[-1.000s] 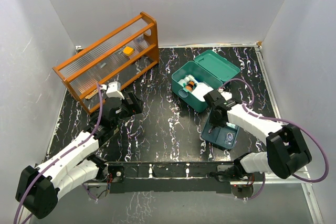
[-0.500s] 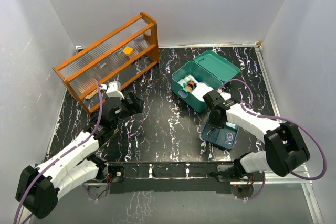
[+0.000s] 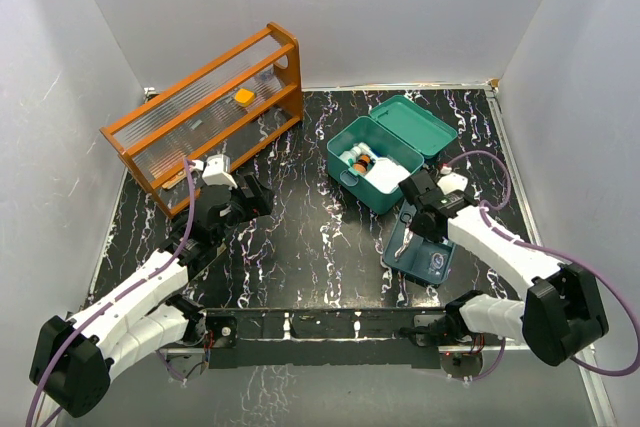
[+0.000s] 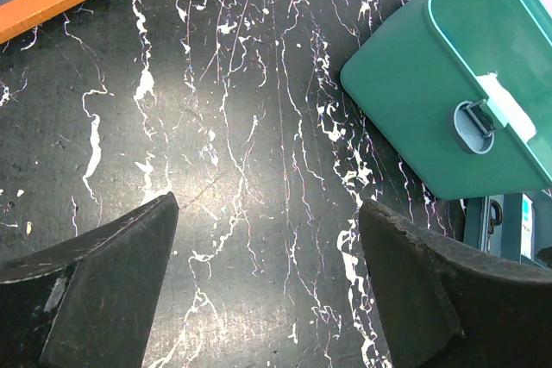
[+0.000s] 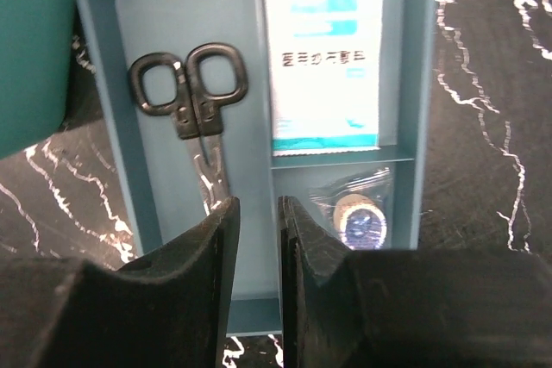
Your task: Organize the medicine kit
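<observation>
Seemingly mid-sort, the right gripper hung narrowly parted and empty over the divided tray, the left gripper gaping wide; the scissors likely needed pinching next for the medicine kit.

The white and black left arm reaches forward, low over the table. Its black two-finger left gripper points mostly forward with its fingers spread wide apart. The white and black right arm bends in toward the middle. Its black right gripper points down, its fingers nearly together with just a thin gap.
</observation>
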You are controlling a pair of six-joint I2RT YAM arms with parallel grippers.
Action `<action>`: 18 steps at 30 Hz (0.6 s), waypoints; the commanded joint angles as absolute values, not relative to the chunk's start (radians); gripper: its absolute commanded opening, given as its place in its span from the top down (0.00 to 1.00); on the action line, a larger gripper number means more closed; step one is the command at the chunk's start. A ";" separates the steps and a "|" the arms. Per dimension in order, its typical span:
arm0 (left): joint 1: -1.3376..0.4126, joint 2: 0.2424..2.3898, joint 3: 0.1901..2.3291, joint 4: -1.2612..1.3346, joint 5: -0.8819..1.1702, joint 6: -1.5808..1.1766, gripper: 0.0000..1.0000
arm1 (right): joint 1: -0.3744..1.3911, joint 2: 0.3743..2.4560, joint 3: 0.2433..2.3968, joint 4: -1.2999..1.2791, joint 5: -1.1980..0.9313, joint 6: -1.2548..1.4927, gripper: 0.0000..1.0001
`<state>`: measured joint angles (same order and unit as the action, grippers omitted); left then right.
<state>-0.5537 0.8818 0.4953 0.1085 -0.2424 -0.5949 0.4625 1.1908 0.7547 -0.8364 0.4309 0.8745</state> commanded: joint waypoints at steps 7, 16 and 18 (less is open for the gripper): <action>-0.555 0.866 0.508 0.121 -0.242 -0.597 0.15 | 0.429 1.182 0.701 -0.813 0.439 0.999 0.80; -0.555 0.870 0.514 0.113 -0.239 -0.596 0.15 | 0.421 1.215 0.649 -0.692 0.336 0.936 0.80; -0.554 0.868 0.516 0.111 -0.240 -0.594 0.15 | 0.420 1.234 0.648 -0.687 0.335 0.934 0.81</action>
